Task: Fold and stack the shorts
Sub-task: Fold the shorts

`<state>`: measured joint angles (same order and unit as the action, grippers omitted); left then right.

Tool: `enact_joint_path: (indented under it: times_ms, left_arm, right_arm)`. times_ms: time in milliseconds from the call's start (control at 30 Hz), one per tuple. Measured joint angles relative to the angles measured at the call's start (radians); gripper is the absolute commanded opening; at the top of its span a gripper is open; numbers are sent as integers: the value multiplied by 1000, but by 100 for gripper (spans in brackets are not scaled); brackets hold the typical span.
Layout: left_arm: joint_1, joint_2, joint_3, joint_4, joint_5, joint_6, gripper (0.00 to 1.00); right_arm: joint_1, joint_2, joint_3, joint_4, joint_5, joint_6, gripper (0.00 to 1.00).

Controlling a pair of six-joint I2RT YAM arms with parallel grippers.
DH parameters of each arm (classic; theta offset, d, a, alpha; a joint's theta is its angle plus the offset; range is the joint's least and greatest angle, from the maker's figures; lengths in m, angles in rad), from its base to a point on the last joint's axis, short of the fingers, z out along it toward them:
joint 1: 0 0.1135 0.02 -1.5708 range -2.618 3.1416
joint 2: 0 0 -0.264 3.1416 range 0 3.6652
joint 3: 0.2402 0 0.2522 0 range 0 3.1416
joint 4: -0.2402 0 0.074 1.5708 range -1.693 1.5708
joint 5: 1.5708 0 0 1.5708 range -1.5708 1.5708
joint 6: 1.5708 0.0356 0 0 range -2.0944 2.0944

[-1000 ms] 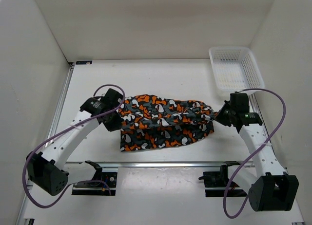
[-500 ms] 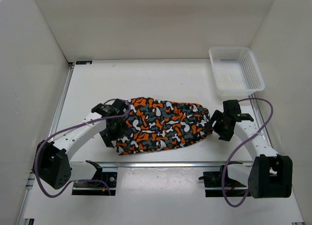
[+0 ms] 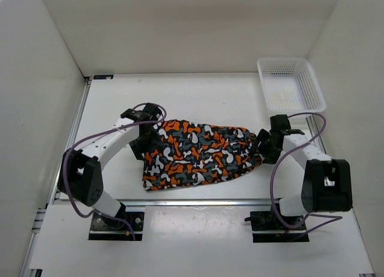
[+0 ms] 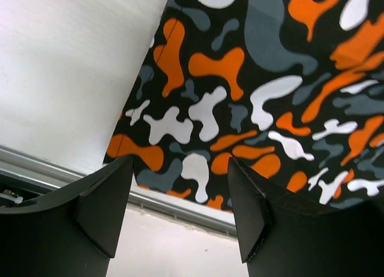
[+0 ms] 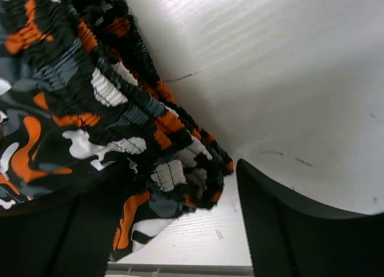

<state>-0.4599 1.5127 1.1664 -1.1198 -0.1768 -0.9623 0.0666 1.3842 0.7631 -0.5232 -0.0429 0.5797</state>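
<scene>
Top external: I see the shorts (image 3: 201,154) lying lengthwise between my pincers, waistband (image 5: 120,103) at the right gripper (image 3: 263,148), opposite end at the left gripper (image 3: 149,146); both gape, empty.

Shorts (image 3: 201,154): in both my wrist views, cut off at the frame edges.
Left gripper (image 3: 149,144): from above, its tips show at the shorts' left end.
Right gripper (image 3: 264,148): from above, likewise visible, at the waistband.
</scene>
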Motion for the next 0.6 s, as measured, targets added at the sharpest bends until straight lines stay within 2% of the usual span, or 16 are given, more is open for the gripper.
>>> enact_joint_path:
  times_ms: [33,100,133,233,333,400,433,467,500,533,600]
  left_arm:
    - [6,16,0,7,1,7,75]
    - [18,34,0,22,4,21,75]
    - [24,40,0,30,6,24,75]
    - [42,56,0,51,13,40,75]
    - [57,79,0,65,22,54,75]
    - [67,98,0,73,30,63,75]
    - [71,105,0,77,31,67,75]
    - [75,113,1,77,34,71,75]
    - [79,119,3,78,35,73,75]
    - [80,124,6,77,36,77,75]
    - [87,128,16,79,39,84,75]
  right_arm:
    - [0,22,0,11,-12,-6,63]
    - [0,56,-2,31,-31,-16,53]
    - [0,69,-2,35,-38,-18,42]
    - [1,100,-2,53,-56,-23,28]
    - [1,115,3,60,-73,-27,28]
    - [1,130,16,60,-82,-31,33]
    - [1,138,23,60,-86,-31,38]
    - [2,146,32,58,-91,-31,56]
    - [4,156,42,59,-97,-25,64]
    - [8,164,56,67,-103,-24,66]
    - [26,179,79,76,-94,-34,60]
